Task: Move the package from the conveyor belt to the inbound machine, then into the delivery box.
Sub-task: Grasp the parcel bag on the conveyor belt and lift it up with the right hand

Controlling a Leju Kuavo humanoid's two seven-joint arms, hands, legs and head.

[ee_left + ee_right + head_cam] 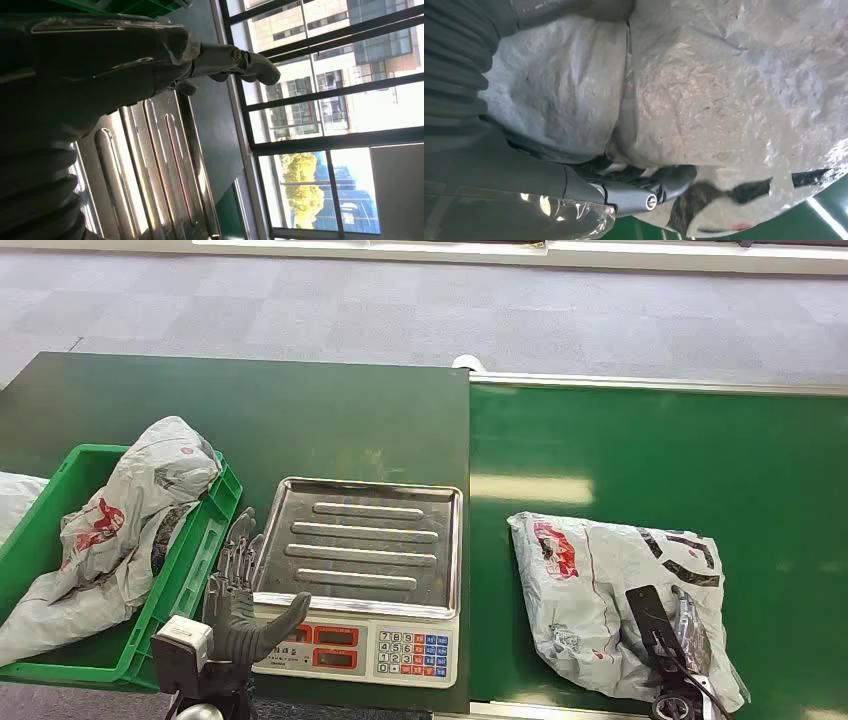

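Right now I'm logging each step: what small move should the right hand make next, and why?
Probably keep the fingers closed and lift: the right hand rests on the grey package, which lies flat on the conveyor belt, while the scale tray sits bare.

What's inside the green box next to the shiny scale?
A crumpled grey package with red printing lies in the green box, spilling over its rim. A second pale bag shows at the far left edge. The package covers the box's bottom, so anything underneath is hidden.
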